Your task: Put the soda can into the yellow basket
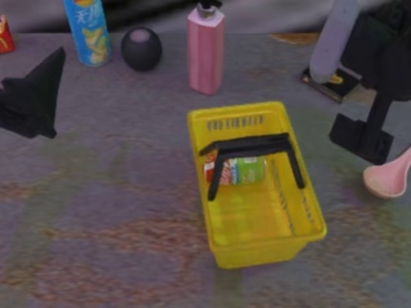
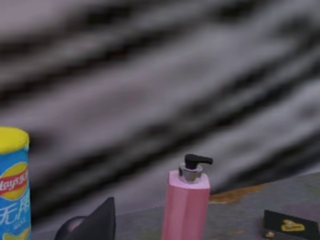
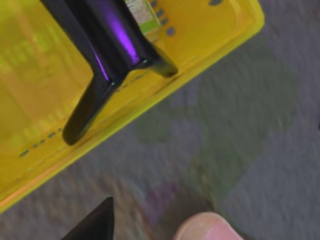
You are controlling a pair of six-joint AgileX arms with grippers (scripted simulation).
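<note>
The surface [image 1: 96, 212] is a mottled grey-purple, and the biggest thing on it is the basket [image 1: 270, 237], sitting right of centre with its black handles [image 1: 253, 151] folded across the top. The can [image 1: 243, 171] lies on its side inside the basket, in the half farther from the camera, partly under the handles; its red end points left and its green end right.

The right arm [image 1: 372, 58] hangs over the surface's far right corner, its gripper [image 1: 363, 138] held off to the right of the basket and apart from it. It holds nothing, but I can't tell whether its fingers are open or closed. The left gripper [image 1: 32, 96] sits over the left edge, well away from everything, and its fingers can't be judged either.

Along the far edge stand a pink pump bottle [image 1: 206, 48], a blue chip canister [image 1: 87, 32] and, between them, a dark ball [image 1: 141, 49]. A pink spoon [image 1: 388, 176] lies at the right edge, near the right gripper. A small black card [image 1: 331, 83] lies beneath the right arm.
</note>
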